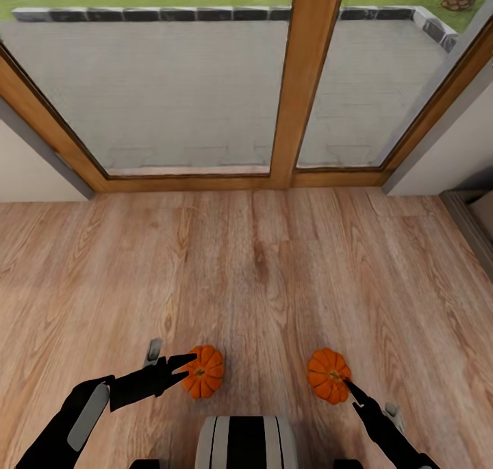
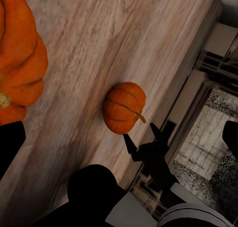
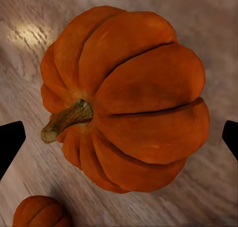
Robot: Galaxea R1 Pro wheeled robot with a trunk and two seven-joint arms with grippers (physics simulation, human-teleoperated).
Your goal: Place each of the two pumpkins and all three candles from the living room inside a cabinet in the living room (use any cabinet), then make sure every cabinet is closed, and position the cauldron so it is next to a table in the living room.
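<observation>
Two bright-orange ribbed pumpkins lie on the wooden floor just in front of my base. My left gripper (image 1: 186,369) is open, its fingertips at the near-left side of the left pumpkin (image 1: 204,372), which sits off to one side of a black fingertip (image 2: 10,147) in the left wrist view. My right gripper (image 1: 350,389) is open beside the right pumpkin (image 1: 329,375); that pumpkin (image 3: 124,98) lies stem sideways, centred between the spread fingertips (image 3: 10,145). The candles, cabinet, cauldron and coffee table are out of view.
A wood-framed glass door (image 1: 301,79) closes off the far side, with pale walls at both ends. A grey furniture edge (image 1: 472,222) stands at the right. My base (image 1: 246,443) is close behind the pumpkins. Bare plank floor (image 1: 246,263) stretches ahead.
</observation>
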